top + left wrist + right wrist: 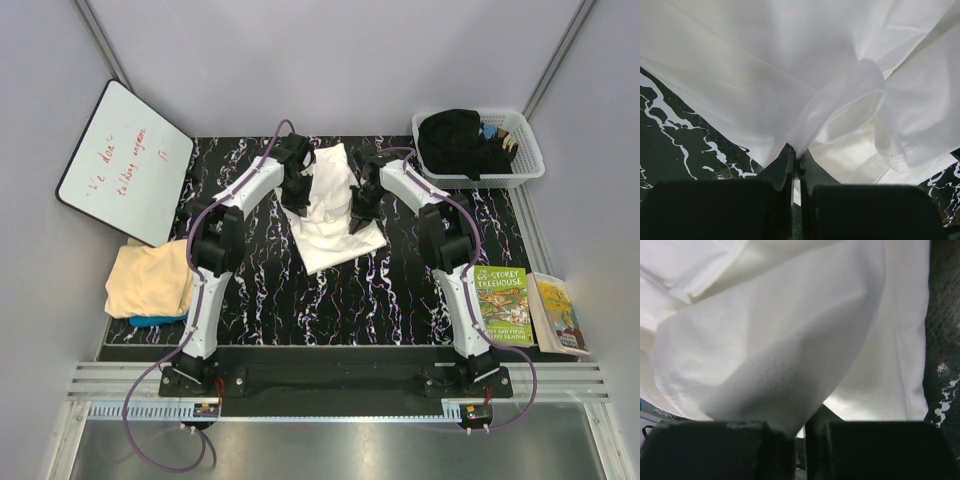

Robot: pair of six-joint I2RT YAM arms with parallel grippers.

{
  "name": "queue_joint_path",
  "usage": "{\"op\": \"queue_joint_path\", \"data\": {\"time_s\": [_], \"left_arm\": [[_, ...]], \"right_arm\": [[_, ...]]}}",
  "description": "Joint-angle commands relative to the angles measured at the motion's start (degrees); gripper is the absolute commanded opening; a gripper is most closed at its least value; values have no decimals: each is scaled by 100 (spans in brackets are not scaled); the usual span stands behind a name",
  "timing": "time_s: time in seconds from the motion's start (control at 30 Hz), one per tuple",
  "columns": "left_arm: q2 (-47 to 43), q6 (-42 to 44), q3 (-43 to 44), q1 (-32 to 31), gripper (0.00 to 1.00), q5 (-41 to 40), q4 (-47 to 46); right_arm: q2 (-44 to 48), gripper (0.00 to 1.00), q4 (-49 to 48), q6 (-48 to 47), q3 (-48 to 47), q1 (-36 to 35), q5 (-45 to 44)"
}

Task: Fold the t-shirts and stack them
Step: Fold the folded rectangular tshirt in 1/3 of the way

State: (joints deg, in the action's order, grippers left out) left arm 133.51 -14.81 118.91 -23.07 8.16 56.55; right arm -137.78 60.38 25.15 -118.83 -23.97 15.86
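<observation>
The white t-shirt [330, 212] lies partly folded in the middle of the black marbled table; its print does not show. My left gripper [297, 192] is shut on a fold at its left edge, seen in the left wrist view [798, 156] with cloth [790, 65] pinched between the jaws. My right gripper [358, 215] is shut on its right edge; in the right wrist view [800, 432] the cloth [790, 355] drapes over the jaws. The pale peach t-shirt [152, 280] lies folded at the table's left edge on the teal-blue one [155, 321].
A white basket [530, 150] with dark clothes [460, 140] stands at the back right. A whiteboard [125, 160] leans at the back left. Two books [505, 305] lie at the right edge.
</observation>
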Motion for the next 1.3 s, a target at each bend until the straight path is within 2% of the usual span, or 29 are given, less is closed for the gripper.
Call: {"op": "queue_joint_path", "data": {"time_s": [0.0,0.03,0.13,0.17,0.27,0.3,0.4,0.6,0.8,0.9,0.93,1.07,1.27], "left_arm": [[-18,48,194,57,7,142,-215],[-10,57,194,48,8,150,-224],[-18,83,194,57,28,150,-215],[-18,92,185,57,44,142,-215],[-27,118,185,57,70,142,-215],[-27,127,185,57,83,142,-224],[-115,180,141,57,99,124,-206],[-615,347,-26,57,99,-165,-162],[-1380,329,-359,154,99,-799,-66],[-1644,338,-544,171,99,-1245,22],[-1757,338,-597,180,99,-1282,48],[-1987,312,-974,171,99,-1116,14],[-1961,207,-1449,162,99,-386,-276]], "right_arm": [[339,6,-404,8,-220,-20,-136],[391,5,-430,8,-211,-20,-83],[523,4,-527,17,-185,-20,-22],[550,4,-562,17,-167,-20,-4],[629,4,-729,43,-211,-20,14],[629,3,-773,52,-237,-20,5],[489,4,-861,52,-492,-20,75],[-152,4,-967,104,-1563,-20,145],[-1048,7,-1037,341,-2750,-12,277],[-1426,20,-1098,500,-3023,-20,374],[-1488,30,-1107,552,-3076,-12,400],[-1463,46,-1212,623,-2849,-20,375],[-980,52,-1301,483,-2479,15,146]]}}
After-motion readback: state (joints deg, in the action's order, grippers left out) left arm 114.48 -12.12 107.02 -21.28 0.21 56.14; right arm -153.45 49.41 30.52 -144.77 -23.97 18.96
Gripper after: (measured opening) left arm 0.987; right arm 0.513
